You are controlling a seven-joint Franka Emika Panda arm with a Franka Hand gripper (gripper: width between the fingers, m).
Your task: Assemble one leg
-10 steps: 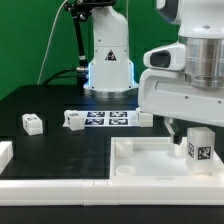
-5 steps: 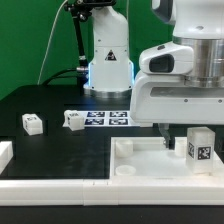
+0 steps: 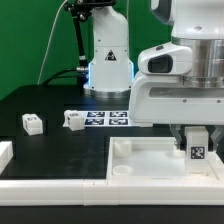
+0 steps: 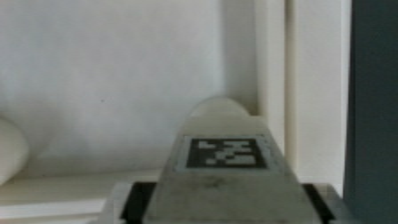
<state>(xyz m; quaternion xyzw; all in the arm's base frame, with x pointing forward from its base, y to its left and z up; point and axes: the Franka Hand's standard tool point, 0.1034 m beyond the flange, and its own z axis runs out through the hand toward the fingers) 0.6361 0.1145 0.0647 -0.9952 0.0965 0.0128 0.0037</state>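
Exterior view — leg [image 3: 197, 146] between the claw's [image 3: 196, 137] fingers

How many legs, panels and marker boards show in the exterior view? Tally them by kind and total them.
Legs: 3
Large white panel: 1
Marker board: 1
Total: 5

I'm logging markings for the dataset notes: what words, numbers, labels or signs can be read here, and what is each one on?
No readable words, brand names or numbers.
Leg in the gripper: black-and-white square tag, a pattern, not text.
Two loose legs: tags too small to read.
Marker board: square tags, no text.
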